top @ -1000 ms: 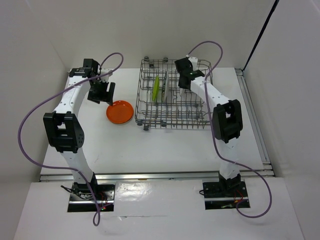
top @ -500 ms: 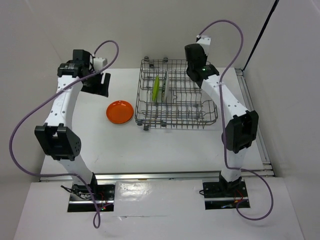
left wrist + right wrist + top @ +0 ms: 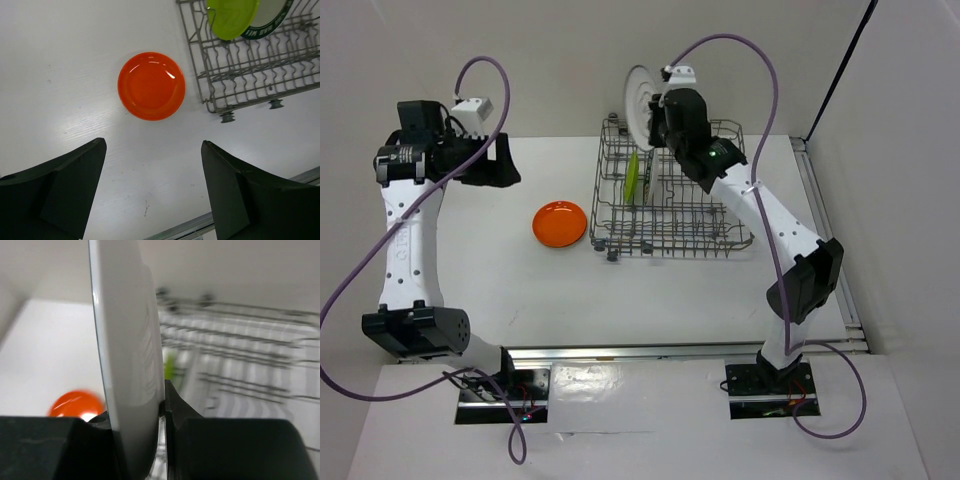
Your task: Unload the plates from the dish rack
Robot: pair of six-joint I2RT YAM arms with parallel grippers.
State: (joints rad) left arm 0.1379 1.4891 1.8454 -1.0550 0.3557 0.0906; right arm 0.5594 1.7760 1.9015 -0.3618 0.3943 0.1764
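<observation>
My right gripper (image 3: 655, 118) is shut on the rim of a white plate (image 3: 639, 105) and holds it upright above the far left part of the dish rack (image 3: 720, 215). In the right wrist view the white plate (image 3: 127, 355) stands edge-on between my fingers. A lime green plate (image 3: 632, 175) stands in the rack, and in the left wrist view a white plate with a dark lettered ring (image 3: 274, 19) stands behind the green one (image 3: 231, 17). An orange plate (image 3: 560, 223) lies flat on the table left of the rack. My left gripper (image 3: 508, 160) is open and empty, high above the table's left side.
The rack (image 3: 250, 70) has upright tines and small wheels at its near corner. White walls close the table at the back and both sides. The table's metal front rail (image 3: 190, 227) shows under my left gripper (image 3: 154, 190).
My right gripper has lifted the white plate up out of the rack. My left arm has risen and drawn back to the left, away from the orange plate.
</observation>
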